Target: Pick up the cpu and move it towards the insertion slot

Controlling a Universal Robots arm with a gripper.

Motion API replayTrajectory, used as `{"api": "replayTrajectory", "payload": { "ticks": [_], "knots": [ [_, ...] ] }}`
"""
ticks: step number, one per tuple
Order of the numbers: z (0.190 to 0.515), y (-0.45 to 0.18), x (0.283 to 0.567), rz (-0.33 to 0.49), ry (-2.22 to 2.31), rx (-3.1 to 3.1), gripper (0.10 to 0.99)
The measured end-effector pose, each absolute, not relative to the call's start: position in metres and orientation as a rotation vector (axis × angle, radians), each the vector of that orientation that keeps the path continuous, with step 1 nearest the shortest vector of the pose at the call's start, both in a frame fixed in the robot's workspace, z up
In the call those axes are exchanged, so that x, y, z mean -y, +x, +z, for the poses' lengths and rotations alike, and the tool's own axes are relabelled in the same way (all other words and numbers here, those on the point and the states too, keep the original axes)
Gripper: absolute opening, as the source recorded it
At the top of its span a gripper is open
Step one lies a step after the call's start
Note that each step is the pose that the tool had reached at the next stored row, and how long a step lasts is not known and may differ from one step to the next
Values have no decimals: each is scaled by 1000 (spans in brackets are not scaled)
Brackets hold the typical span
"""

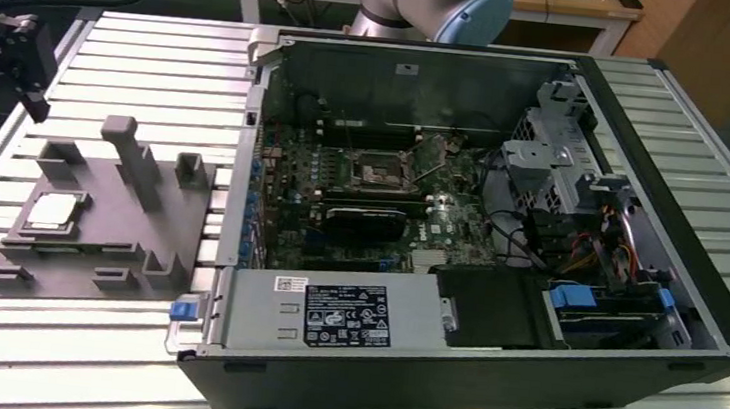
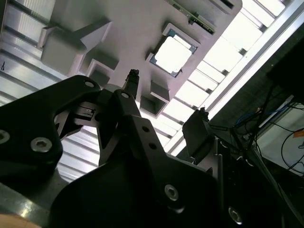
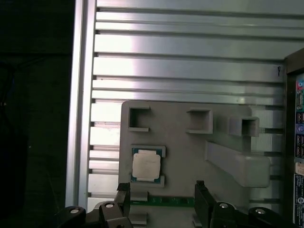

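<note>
The cpu (image 1: 54, 210) is a small silvery square lying flat in a recess of the grey fixture plate (image 1: 78, 267), at the exterior view's left. Both wrist views look down on the cpu (image 3: 146, 166) (image 2: 173, 53). My gripper (image 3: 161, 194) (image 2: 166, 102) hangs open above the plate, well clear of the chip, with nothing between its fingers (image 3: 199, 194). In the exterior view the gripper (image 1: 28, 82) is the black assembly beyond the plate's far left corner. The insertion slot (image 1: 379, 173) is a dark square in a metal bracket on the green board inside the open computer case.
Grey blocks and a tall post (image 1: 128, 157) rise from the fixture plate near the chip. A green memory stick (image 3: 166, 202) lies on the plate beside the cpu. The case wall (image 1: 246, 153) stands between plate and socket. A black fan card (image 1: 364, 219) sits next to the socket.
</note>
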State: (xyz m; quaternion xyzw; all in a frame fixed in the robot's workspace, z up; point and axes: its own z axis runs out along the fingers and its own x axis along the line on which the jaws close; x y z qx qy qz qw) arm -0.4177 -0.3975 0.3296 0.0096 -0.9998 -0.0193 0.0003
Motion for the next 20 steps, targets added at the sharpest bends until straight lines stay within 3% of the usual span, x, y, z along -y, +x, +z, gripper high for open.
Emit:
{"api": "replayTrajectory", "payload": {
  "ticks": [20],
  "knots": [
    [317,-418,397,-61,30,3140,647]
  ]
}}
